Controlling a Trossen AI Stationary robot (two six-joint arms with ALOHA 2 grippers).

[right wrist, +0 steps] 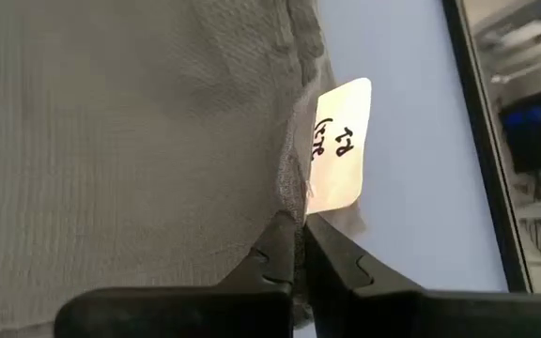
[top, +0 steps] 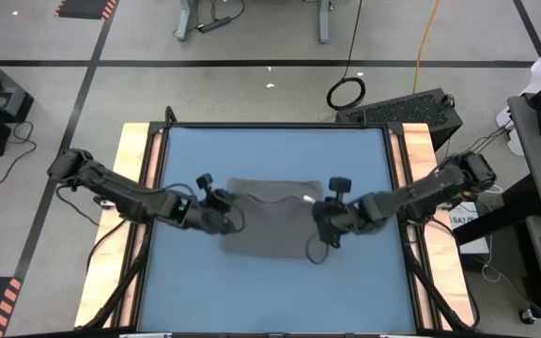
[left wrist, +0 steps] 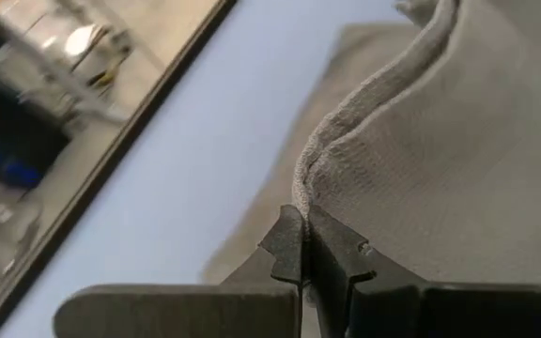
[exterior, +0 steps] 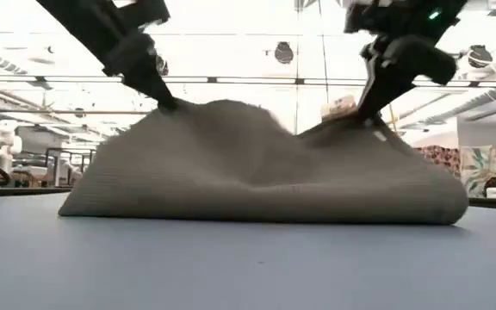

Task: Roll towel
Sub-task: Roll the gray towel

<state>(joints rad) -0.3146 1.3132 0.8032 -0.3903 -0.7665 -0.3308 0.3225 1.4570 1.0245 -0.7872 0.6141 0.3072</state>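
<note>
Pinching towel [exterior: 257, 168] edge, both claws.

Two dark, jointed metal arms carry black cables looping beside their wrists and a small green light. The left hand [left wrist: 301, 246] and right hand [right wrist: 297, 246] each end in matte black, notched, tapering fingers.

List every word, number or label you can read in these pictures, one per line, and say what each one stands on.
White tag on the towel: dark handwritten marks, seen sideways, too unclear to read with confidence.
Paper sheet beside the table's right edge: printed text, too small to read.
Nothing else readable shows in any view.
</note>
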